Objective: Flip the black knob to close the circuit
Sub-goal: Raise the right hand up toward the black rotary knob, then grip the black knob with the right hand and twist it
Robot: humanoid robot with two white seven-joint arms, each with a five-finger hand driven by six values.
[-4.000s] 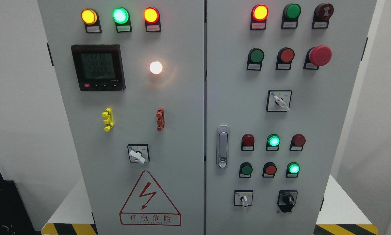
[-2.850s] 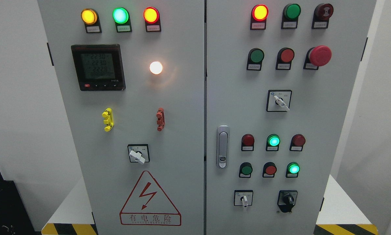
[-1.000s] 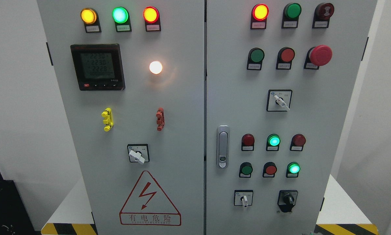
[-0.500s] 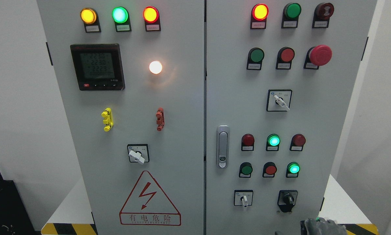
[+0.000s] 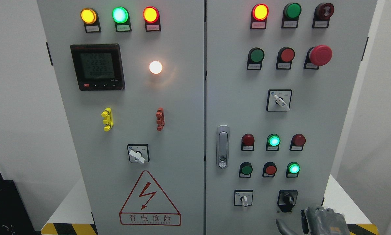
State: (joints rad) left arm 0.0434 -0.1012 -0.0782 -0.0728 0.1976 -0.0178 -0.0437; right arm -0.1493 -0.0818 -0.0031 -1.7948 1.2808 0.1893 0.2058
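The black knob (image 5: 287,199) sits on a black plate at the lower right of the grey cabinet's right door (image 5: 313,124). Its handle points roughly straight down. My right hand (image 5: 308,221), in a dark grey glove, comes up from the bottom edge just below and to the right of the knob. It is apart from the knob, with the thumb spread to the left, and holds nothing. My left hand is out of view.
A white selector switch (image 5: 244,199) is left of the knob. Lit green lamps (image 5: 293,168) and a red button (image 5: 270,169) sit above it. A red mushroom stop button (image 5: 320,54) is higher up, and a door latch (image 5: 222,146) stands at the door's left edge.
My right hand has risen into view at the bottom right and moved up toward the black knob. The panel and the knob have not changed.
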